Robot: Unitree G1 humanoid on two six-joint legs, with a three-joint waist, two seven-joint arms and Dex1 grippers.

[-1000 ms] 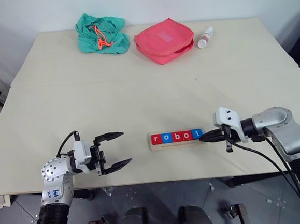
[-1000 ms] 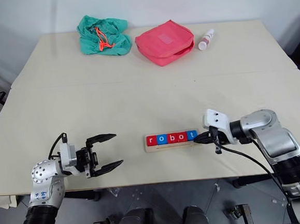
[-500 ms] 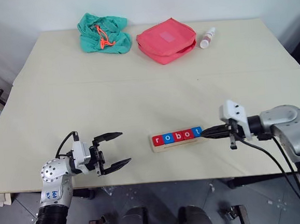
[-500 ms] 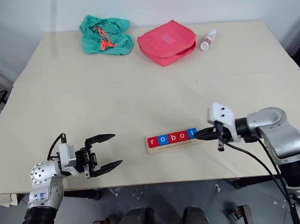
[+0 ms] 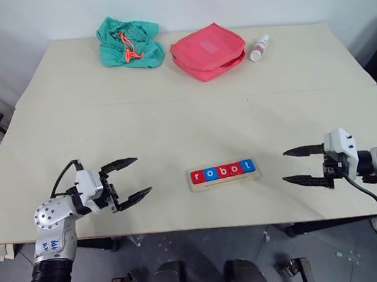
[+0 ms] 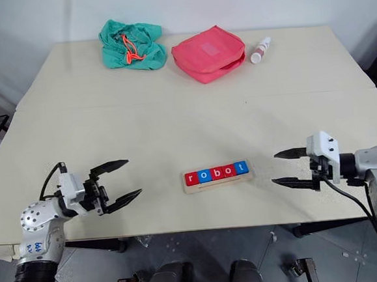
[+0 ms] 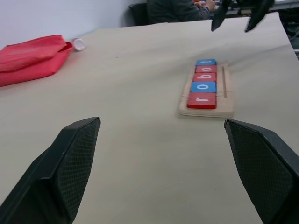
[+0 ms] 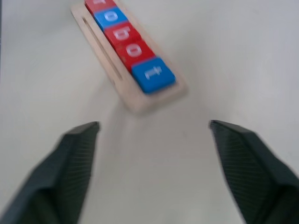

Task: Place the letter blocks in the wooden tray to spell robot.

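A: Item one, tray: near the table's front edge, midway along it. Five blocks seated in a row, reading r-o-b-o-t, red and blue.

B: Grippers, relative to the tray?

A: Right gripper well off its "t" end, jaws wide, empty. Left gripper well off its "r" end, jaws wide, empty.

B: Sundries?

A: Beyond the tray, at the far edge: red pouch, green cloth, small bottle.

B: Step in hand?

A: Spelling looks complete, I'd judge. Next calls only for keeping clear of the tray without nudging it.
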